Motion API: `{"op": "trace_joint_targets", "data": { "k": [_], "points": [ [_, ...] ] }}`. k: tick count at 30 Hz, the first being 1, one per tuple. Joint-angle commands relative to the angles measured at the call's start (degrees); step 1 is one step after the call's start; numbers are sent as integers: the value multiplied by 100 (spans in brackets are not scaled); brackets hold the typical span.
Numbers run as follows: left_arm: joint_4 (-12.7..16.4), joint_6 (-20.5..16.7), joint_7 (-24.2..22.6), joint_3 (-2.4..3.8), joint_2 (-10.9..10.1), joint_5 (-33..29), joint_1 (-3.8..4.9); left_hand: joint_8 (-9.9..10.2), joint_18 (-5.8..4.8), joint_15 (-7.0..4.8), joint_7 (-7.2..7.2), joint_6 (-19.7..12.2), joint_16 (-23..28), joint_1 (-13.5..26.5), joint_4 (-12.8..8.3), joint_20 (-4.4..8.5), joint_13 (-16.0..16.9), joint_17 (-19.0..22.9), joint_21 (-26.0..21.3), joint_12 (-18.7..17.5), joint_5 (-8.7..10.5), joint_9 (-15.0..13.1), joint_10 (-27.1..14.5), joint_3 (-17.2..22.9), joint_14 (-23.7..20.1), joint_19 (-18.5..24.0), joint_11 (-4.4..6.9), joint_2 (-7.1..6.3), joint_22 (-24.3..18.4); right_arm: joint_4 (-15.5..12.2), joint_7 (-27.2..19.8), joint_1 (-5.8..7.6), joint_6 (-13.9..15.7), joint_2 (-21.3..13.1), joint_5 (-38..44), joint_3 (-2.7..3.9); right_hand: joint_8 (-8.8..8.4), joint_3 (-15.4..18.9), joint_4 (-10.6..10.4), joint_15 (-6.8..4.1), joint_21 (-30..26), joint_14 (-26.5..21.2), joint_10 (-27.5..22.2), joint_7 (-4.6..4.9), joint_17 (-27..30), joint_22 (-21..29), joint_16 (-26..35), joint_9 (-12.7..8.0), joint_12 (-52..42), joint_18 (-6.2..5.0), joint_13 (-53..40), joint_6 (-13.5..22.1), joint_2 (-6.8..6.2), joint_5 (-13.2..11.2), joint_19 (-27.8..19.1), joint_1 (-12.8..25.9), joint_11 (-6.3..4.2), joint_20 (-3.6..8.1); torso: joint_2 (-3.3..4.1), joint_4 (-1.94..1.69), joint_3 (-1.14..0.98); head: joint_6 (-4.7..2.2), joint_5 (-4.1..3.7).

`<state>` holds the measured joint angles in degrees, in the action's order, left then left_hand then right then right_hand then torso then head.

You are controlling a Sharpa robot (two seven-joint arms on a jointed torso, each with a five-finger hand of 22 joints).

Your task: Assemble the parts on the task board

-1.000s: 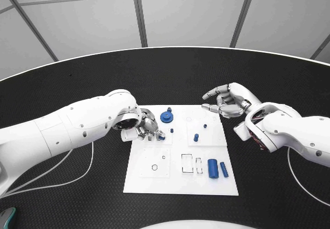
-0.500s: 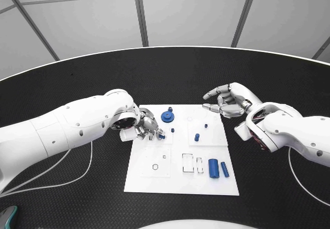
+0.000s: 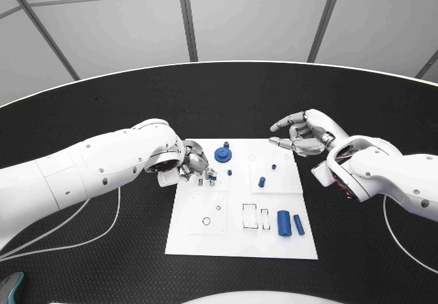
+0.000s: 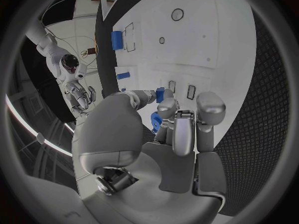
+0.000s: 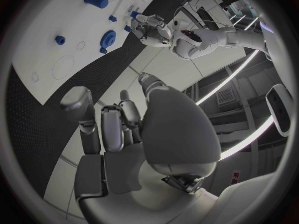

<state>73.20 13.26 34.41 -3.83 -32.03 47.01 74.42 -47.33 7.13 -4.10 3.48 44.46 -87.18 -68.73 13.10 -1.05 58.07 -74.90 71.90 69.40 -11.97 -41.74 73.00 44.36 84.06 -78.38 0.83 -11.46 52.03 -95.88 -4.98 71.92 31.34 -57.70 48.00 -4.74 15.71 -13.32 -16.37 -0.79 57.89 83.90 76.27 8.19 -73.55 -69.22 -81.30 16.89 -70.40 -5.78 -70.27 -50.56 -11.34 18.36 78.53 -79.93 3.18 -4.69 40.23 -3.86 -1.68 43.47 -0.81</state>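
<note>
We are observing the left arm reaching in from the side, its left hand [image 3: 194, 167] turned downward with the fingers [image 4: 185, 134] drawn together and the thumb closing toward them, pinching a small blue part [image 4: 160, 95]. We are seeing the right arm bending back at the elbow, its right hand [image 3: 302, 134] hanging raised, fingers [image 5: 101, 127] loosely curled, gripping nothing.

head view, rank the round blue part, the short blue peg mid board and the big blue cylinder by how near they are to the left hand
1. Round blue part, far end of the board, beside the left hand.
2. Short blue peg, mid board, right half.
3. Big blue cylinder, near right corner.
</note>
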Motion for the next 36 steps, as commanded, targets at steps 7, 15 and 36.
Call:
{"op": "trace_joint_targets", "data": {
  "k": [7,15,36],
  "points": [
    [121,-125,-31,-122,-47,195,-9,-38,-43,-54,-3,65,14,88,-851,6,77,-721,38,66,-13,1,87,779,411,-73,16,-23,47,-1,0,0,0,3,0,0,36,-36,7,-42,-30,225,36,3,-6,3,23,-9,-29,-76,-10,-16,-71,49,22,-7,-1,3,11,-2,4,29,7],
    [137,-186,-2,-145,-50,247,-16,-41,-47,-60,-10,77,8,112,-864,7,99,-735,50,84,-12,0,110,775,415,-81,22,-26,68,0,-4,-1,-1,8,0,0,38,-48,9,-43,-35,226,41,3,-7,6,25,-12,-35,-77,-14,-16,-73,75,25,-12,-2,4,6,0,4,40,12],
    [147,-111,35,-151,-39,259,-22,-47,-55,-72,-27,103,-6,163,-892,7,154,-768,73,127,-11,0,165,768,424,-96,37,-29,107,8,-6,-1,-7,16,0,0,40,-59,11,-44,-19,227,44,3,-8,-5,27,-15,-37,-72,-15,-17,-77,102,36,-15,-2,5,4,-4,3,50,14]
  ]
}}
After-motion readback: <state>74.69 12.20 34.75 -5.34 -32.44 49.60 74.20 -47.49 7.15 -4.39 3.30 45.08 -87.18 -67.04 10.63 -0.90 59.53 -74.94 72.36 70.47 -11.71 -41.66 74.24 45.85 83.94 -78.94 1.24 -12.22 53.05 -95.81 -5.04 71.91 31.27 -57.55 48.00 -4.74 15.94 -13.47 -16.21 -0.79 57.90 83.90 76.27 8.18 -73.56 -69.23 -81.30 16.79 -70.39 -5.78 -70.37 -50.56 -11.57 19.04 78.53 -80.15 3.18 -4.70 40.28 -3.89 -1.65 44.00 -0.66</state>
